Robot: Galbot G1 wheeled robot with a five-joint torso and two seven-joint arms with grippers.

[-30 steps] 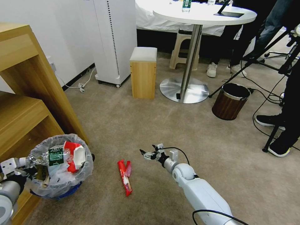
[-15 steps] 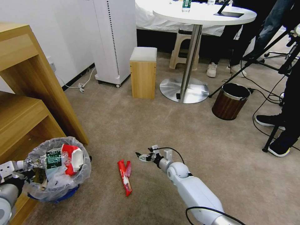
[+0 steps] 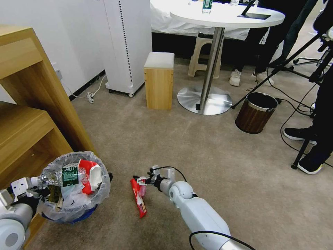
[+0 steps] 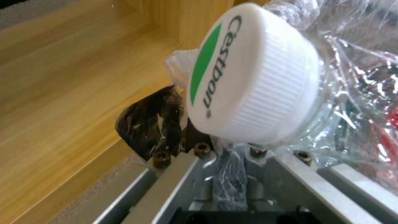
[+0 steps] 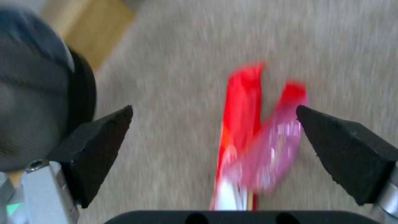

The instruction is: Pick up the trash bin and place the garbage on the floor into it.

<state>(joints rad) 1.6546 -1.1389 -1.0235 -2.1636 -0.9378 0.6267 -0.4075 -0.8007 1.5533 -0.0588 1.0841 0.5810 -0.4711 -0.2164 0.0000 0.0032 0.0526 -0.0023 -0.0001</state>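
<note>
1. Head view: the right hand point(image 3: 141, 180), its black fingers spread, hovers at the far end of a long red wrapper with wooden sticks point(image 3: 138, 197) lying on the beige short-pile carpet floor point(image 3: 194, 146). Just left of the wrapper, the small round blue trash bin with a crinkled clear liner point(image 3: 74, 187) is lifted clear of the carpet beside the wooden shelf unit point(image 3: 27, 114), already loaded with a clear bottle point(image 3: 59, 176) and a red carton point(image 3: 89, 172). The left hand point(image 3: 21, 190) sits at the bin's rim on the side away from the wrapper.

2. Left wrist view: the left hand point(image 4: 226, 155) is clenched on a twisted fold of the bin's liner, the bottle's white cap point(image 4: 253, 77) pressed right against it.

3. Right wrist view: the two black pads point(image 5: 101, 146) stand wide apart and released, the red wrapper point(image 5: 242, 124) and a pink film scrap point(image 5: 273, 152) lying between them, not yet touched.

4. Judged step: collecting the last litter. The next move calls for lowering onto the wrapper and closing across its narrow width.
</note>
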